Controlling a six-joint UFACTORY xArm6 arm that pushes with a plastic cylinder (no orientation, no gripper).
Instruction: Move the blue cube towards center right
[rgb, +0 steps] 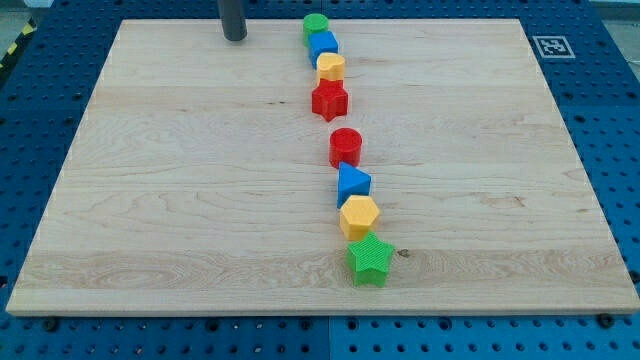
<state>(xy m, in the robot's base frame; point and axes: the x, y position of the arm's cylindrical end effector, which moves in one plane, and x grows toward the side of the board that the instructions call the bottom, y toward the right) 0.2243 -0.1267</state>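
The blue cube (323, 45) sits near the view's top centre on the wooden board (160, 180). It is wedged between a green cylinder (316, 25) above it and a yellow block (331, 67) below it. My tip (235, 37) rests on the board near the top edge, well to the left of the blue cube and apart from every block.
Below the yellow block a column runs down the board's middle: a red star (330, 99), a red cylinder (346, 146), a blue triangular block (352, 183), a yellow hexagon (359, 216) and a green star (370, 260). A marker tag (551, 46) sits off the top right corner.
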